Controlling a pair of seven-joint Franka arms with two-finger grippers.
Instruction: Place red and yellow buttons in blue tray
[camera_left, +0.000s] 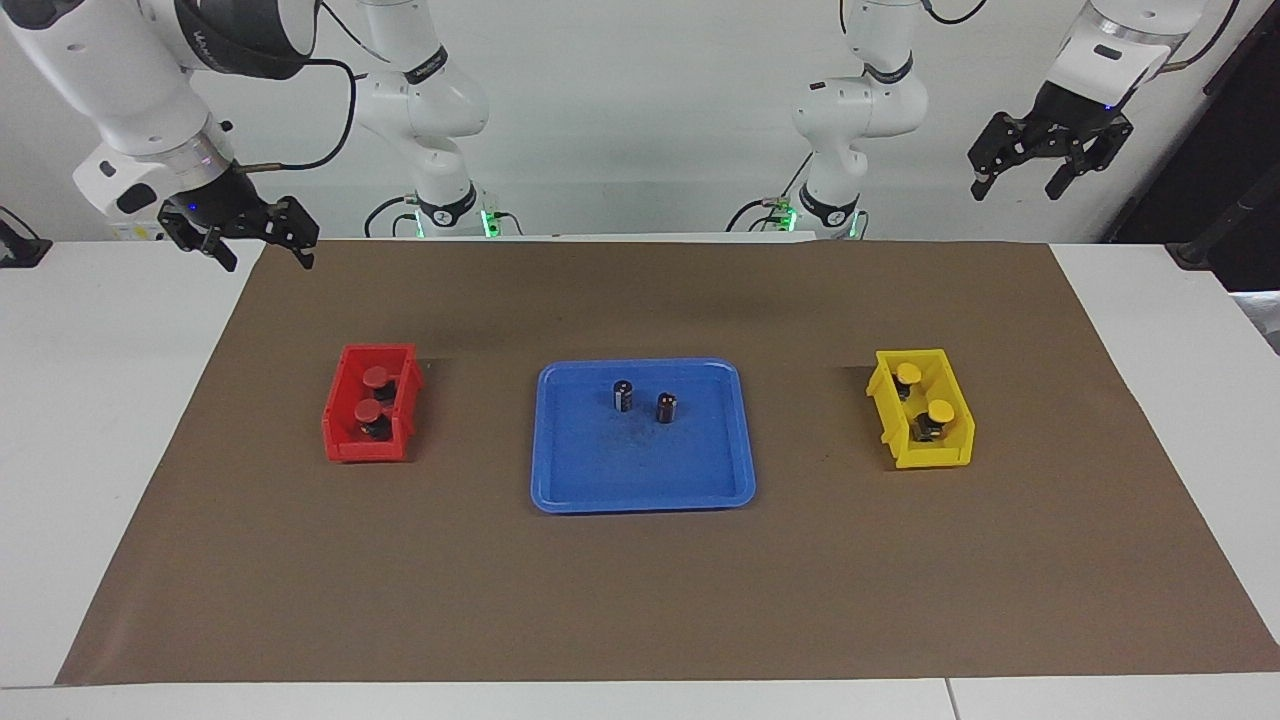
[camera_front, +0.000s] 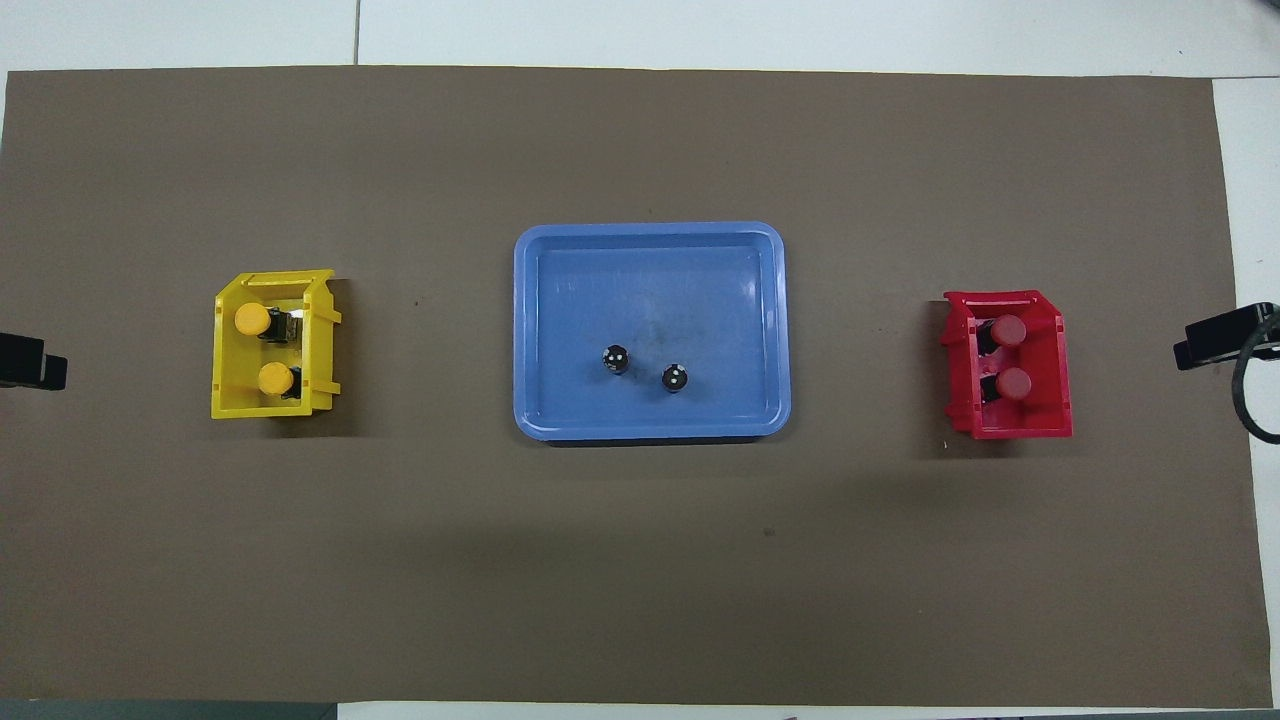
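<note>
Blue tray (camera_left: 643, 490): lies flat at the middle of the brown mat (camera_left: 640, 600) on the bench (camera_left: 90, 400), its long axis running from one arm's end of the bench to the other.
Dark cylinders: two capless ones stand upright in the tray, in the half nearer to the robots, close together but apart; one (camera_left: 623, 395) sits toward the right arm's end, the other (camera_left: 667, 407) toward the left arm's end.
Red buttons: both in the red bin (camera_left: 345, 440), toward the right arm's end of the bench; one (camera_left: 376, 378) nearer to the robots, the other (camera_left: 369, 413) just farther. They stand upright, caps on top.
Yellow buttons: both in the yellow bin (camera_left: 925, 455), toward the left arm's end; one (camera_left: 908, 374) nearer to the robots, the other (camera_left: 940, 412) farther. Also upright, caps on top.
Right claw (camera_left: 262, 255): raised over the mat's edge at its own end, fingers spread wide, holding nothing.
Left claw (camera_left: 1018, 187): raised off the mat at its own end, fingers spread wide, holding nothing.
</note>
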